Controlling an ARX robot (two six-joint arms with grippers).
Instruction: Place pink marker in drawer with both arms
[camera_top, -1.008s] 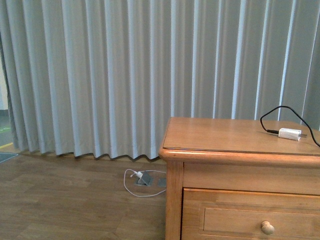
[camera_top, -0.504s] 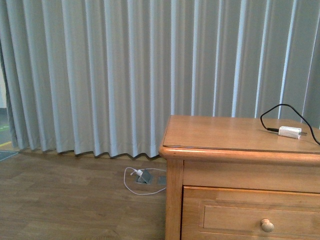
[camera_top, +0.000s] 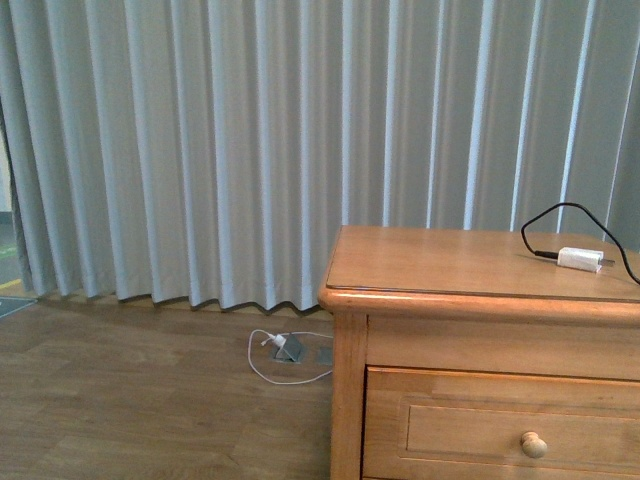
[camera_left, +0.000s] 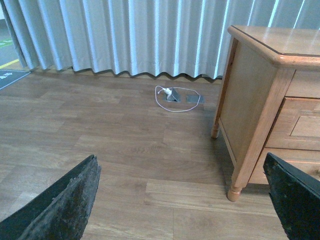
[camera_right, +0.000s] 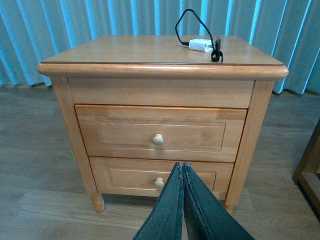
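The honey-brown nightstand's top drawer (camera_right: 160, 134) is closed, with its round pale knob (camera_right: 158, 139). It also shows in the front view (camera_top: 500, 425) at the lower right. The pink marker is not in view in any frame. My right gripper (camera_right: 181, 167) is shut and empty, facing the nightstand front, its tips in line with the lower drawer (camera_right: 150, 177). My left gripper (camera_left: 182, 200) is open and empty, low over the wooden floor, to the left of the nightstand (camera_left: 250, 95). Neither arm shows in the front view.
A white charger plug (camera_right: 201, 45) with a black cable (camera_right: 192, 20) lies on the nightstand top, also in the front view (camera_top: 579, 259). A white cable and floor socket (camera_top: 290, 350) lie by the grey curtain (camera_top: 250, 150). A dark furniture edge (camera_right: 307, 170) stands beside the nightstand.
The front view has shifted slightly: the nightstand and charger sit a little higher in the picture. Nothing on the nightstand has moved.
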